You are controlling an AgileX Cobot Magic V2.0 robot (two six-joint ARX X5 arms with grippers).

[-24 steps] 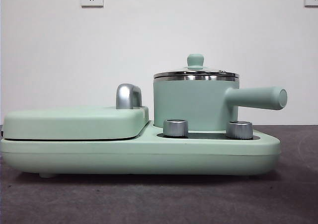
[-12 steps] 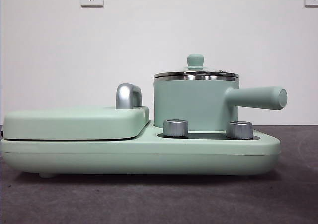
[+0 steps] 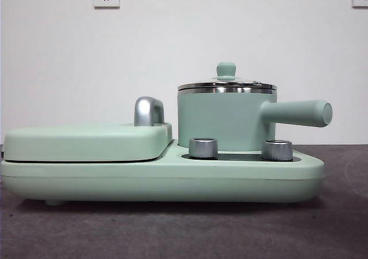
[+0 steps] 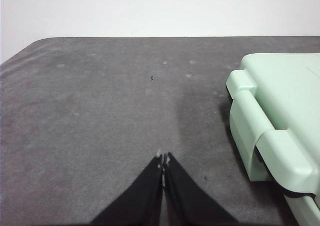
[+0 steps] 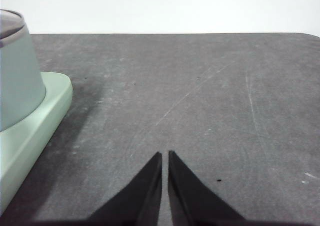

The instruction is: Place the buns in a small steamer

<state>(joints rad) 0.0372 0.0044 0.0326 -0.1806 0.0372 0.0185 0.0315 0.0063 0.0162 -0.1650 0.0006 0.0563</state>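
The small steamer (image 3: pixel 225 120), a mint-green pot with a steel rim and a long side handle, stands on the right half of the green base (image 3: pixel 161 178). Its glass lid with a green knob (image 3: pixel 226 70) is on. Part of the steamer's wall (image 5: pixel 17 75) also shows in the right wrist view. The buns are out of view. My left gripper (image 4: pixel 163 159) hangs shut over bare grey table beside the base's griddle end. Over the table on the pot's side, my right gripper (image 5: pixel 165 154) is shut with nothing in it. Neither arm shows in the front view.
A flat mint-green griddle cover (image 3: pixel 86 141) with a chrome handle (image 3: pixel 148 111) fills the base's left half, and its hinged end (image 4: pixel 272 136) shows in the left wrist view. Two steel knobs (image 3: pixel 203 147) sit in front of the pot. Grey mat (image 5: pixel 200 100) surrounds the appliance.
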